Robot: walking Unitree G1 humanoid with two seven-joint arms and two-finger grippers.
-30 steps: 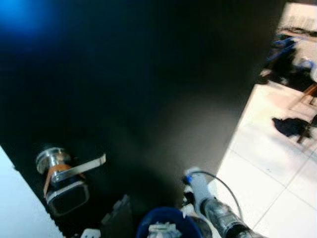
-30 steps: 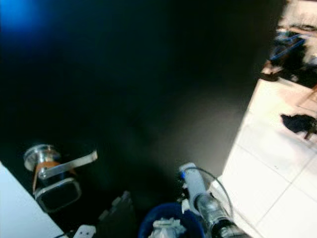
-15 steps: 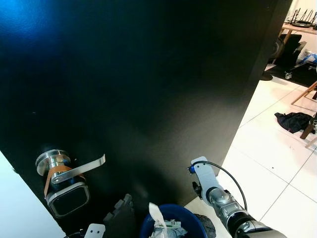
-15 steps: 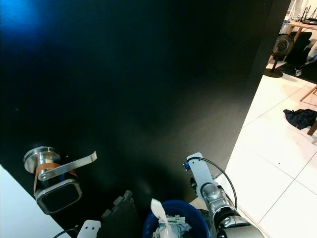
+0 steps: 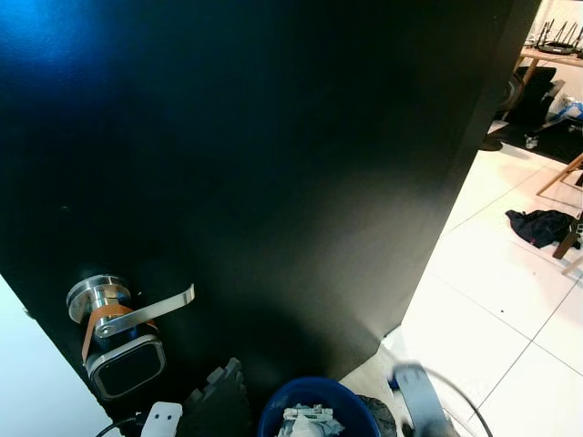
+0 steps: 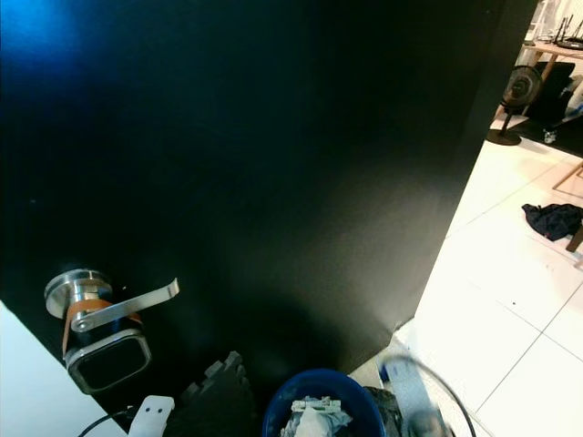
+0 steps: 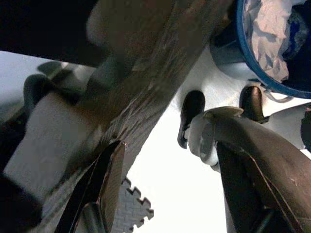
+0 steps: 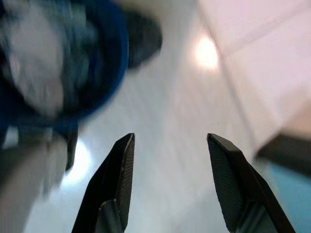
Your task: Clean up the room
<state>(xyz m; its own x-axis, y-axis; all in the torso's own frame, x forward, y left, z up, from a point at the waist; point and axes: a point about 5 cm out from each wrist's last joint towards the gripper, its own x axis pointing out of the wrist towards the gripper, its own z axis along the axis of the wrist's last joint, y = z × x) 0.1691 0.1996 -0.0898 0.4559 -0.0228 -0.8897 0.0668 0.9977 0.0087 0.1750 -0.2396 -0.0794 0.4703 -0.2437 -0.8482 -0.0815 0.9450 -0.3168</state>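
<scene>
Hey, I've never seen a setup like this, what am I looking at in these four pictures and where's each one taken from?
This is a walking humanoid robot tidying a room. The two wide pictures come from its head, looking forward and down. Right in front stands a black door with a silver lever handle. Below it sits a blue bucket stuffed with crumpled trash, on a white tiled floor. A dark cloth lies further off. The other two pictures come from cameras on the wrists. The right gripper hangs open over the floor beside the bucket. The left gripper is open too, holding nothing.
</scene>
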